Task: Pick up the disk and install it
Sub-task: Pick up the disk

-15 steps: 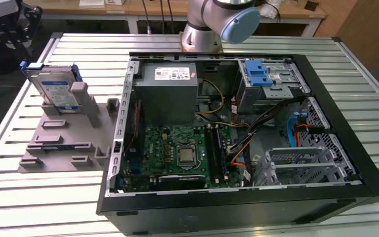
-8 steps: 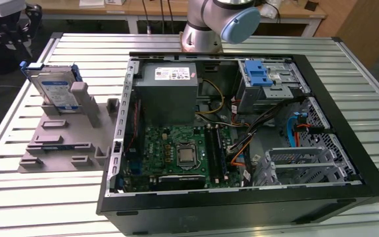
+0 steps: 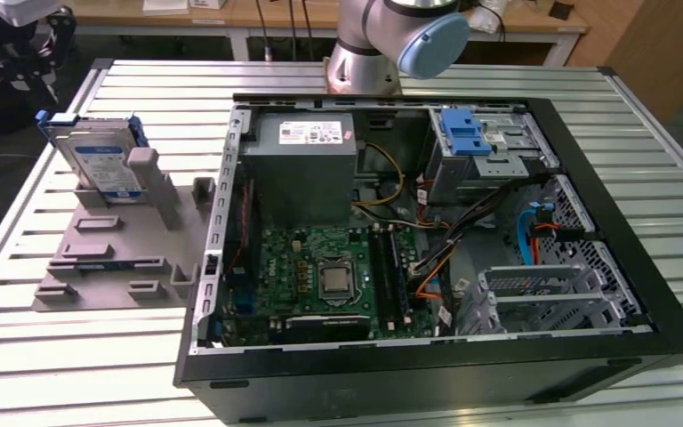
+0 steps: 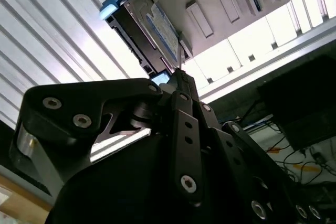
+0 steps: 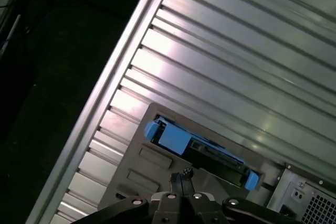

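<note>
**Gripper closed and empty above the disk**

In both wrist views the gripper (image 5: 181, 176) (image 4: 178, 73) has its two fingertips drawn together with nothing between them. It hangs over the disk (image 5: 199, 148) (image 4: 152, 27) and does not touch it.

The disk stands on edge in the grey fixture (image 5: 134, 163) (image 4: 210, 1). Its blue rails run along its edges and its labelled face is turned to one side. In the exterior view the disk (image 3: 96, 160) sits at the far end of the fixture (image 3: 116, 258), leaning against an upright post (image 3: 146, 173). The rest of the fixture's slots lie nearer the camera.

The fixture rests on a slatted metal table (image 3: 81, 356) (image 5: 236, 51), at the exterior view's left.

Just beside the fixture, towards the exterior view's right, lies an open computer case (image 3: 437, 378). Inside it, nearest the camera, is the green board (image 3: 330, 271). Beyond the board is the grey power supply (image 3: 306, 165). In the far corner, at the exterior view's right, is a drive cage with a blue latch (image 3: 466, 133).

Past the case, at the table's far edge, stands the arm's base (image 3: 372, 49).
</note>
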`<state>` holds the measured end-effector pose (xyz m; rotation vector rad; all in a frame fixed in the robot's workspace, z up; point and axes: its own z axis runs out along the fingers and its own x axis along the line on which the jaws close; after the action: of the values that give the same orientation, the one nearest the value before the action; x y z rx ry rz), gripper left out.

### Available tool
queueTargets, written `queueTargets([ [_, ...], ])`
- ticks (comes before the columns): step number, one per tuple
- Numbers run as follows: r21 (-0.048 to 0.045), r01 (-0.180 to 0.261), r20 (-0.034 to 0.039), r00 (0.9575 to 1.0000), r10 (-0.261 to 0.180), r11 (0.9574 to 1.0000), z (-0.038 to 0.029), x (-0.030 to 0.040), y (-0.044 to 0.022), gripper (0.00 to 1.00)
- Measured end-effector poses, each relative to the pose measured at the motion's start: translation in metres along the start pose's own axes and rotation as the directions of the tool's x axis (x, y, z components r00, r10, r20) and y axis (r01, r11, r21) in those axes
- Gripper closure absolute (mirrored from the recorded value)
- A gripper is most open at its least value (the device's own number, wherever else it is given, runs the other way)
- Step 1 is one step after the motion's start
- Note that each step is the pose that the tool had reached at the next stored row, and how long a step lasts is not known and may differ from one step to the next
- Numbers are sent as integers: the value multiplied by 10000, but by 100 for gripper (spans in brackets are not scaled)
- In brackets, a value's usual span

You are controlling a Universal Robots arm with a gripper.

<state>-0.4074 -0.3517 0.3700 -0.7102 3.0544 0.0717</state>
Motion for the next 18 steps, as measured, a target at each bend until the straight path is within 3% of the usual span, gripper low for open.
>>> queueTargets([
  [5,-13,766,-33,9971,-766,9971,2,0,0,89],
  [9,-26,1417,-60,9899,-1418,9899,3,0,0,89],
  [13,-42,2123,-89,9772,-2123,9772,5,0,0,89],
  [18,-64,2957,-123,9552,-2958,9553,7,0,0,89],
])
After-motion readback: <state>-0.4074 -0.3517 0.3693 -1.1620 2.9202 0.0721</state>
